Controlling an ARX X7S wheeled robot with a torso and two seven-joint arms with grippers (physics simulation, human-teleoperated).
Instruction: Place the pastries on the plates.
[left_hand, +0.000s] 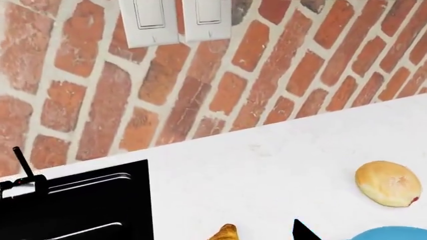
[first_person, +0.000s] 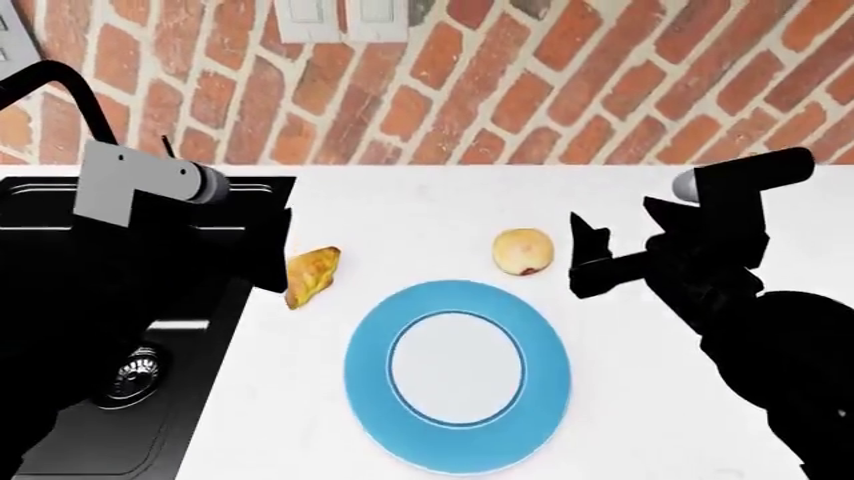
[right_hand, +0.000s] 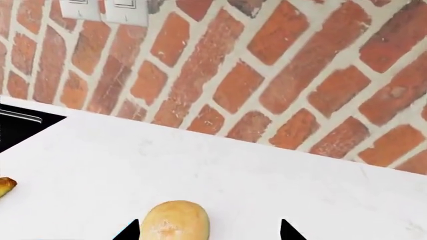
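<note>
right jaws (right_hand: 208, 231) spread, tips either side of the bun (right_hand: 175, 221) at lower centre of the right wrist view; left jaws (first_person: 287, 262) just beside the croissant (first_person: 312, 275), can't tell their state. blue plate (first_person: 457, 448) lower centre, empty. push right jaws lower, centred, then pinch gently. counter (first_person: 441, 215), brick wall (first_person: 561, 90) behind.

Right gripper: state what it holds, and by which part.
Nothing. The right gripper is open, its fingers either side of the bun without closing on it; the bun rests on the counter.
</note>
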